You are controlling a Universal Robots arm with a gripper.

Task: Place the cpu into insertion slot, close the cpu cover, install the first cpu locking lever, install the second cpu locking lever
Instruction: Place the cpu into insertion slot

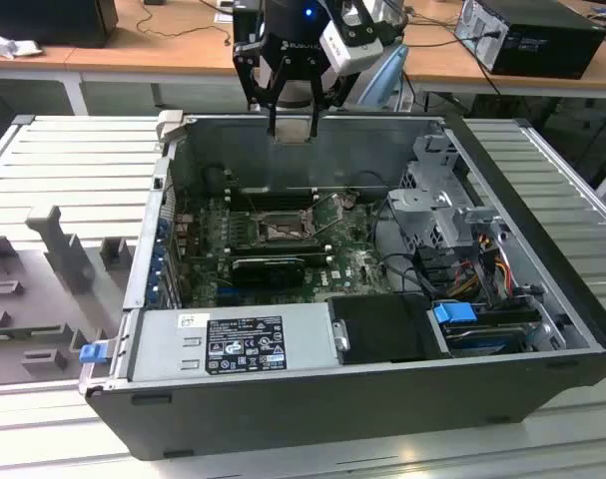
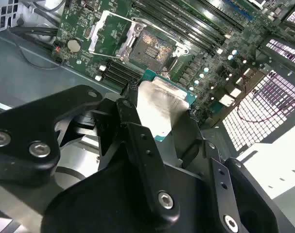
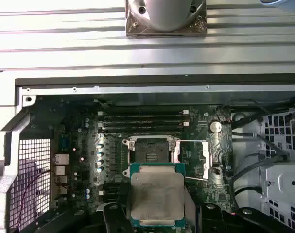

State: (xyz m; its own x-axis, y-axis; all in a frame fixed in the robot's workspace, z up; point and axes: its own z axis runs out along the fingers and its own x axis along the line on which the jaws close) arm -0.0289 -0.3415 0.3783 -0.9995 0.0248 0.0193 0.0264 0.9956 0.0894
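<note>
Holding the cpu [image 3: 157, 199] clamped in the gripper [image 1: 293, 130] | top centre of exterior view, above the open computer case [image 1: 382, 150] | cpu cover [image 3: 197, 160] open beside bare socket [image 3: 149, 150]

Probably an electronics lab: opened computer case [image 1: 283, 419] on slatted metal bench [image 1: 73, 170], cable-strewn desks [image 1: 163, 50] behind.

Clear insertion slot [image 2: 152, 46], cpu cover [image 2: 99, 35] aside

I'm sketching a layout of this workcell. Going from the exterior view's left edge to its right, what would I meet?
Grey moulded fixture tray → green motherboard → silver metal drive cage → dark computer case's side wall.
</note>
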